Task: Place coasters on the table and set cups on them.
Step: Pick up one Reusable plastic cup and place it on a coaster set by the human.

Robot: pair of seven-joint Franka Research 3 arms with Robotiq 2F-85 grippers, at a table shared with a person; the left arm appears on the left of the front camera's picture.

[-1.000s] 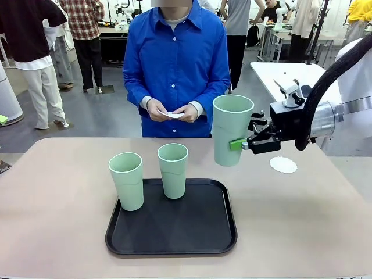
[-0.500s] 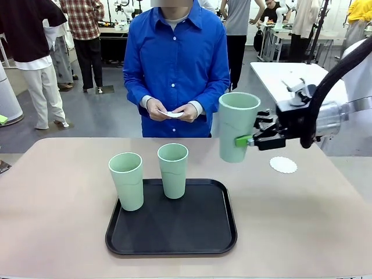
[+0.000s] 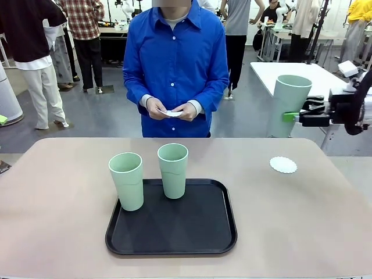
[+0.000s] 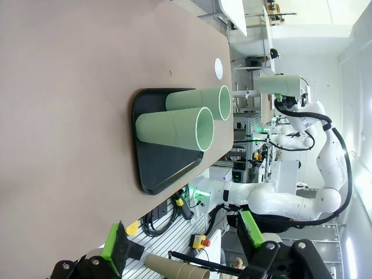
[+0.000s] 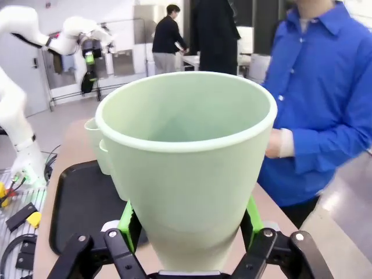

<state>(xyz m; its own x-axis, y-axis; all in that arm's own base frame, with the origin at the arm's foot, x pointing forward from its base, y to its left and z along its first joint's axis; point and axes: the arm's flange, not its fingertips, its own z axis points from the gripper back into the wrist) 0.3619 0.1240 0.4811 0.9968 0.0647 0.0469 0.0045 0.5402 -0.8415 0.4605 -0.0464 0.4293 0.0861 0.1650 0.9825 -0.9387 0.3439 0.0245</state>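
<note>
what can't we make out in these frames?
- Front view: white item in the person's hands, too small and half covered by them; count and kind unclear.
- Front view: right claw, far side hidden behind the held cup; its arm cut by the right edge.
- Right wrist view: the cup blocks the table beneath it.
- Left wrist view: coaster too small for edge detail.
</note>
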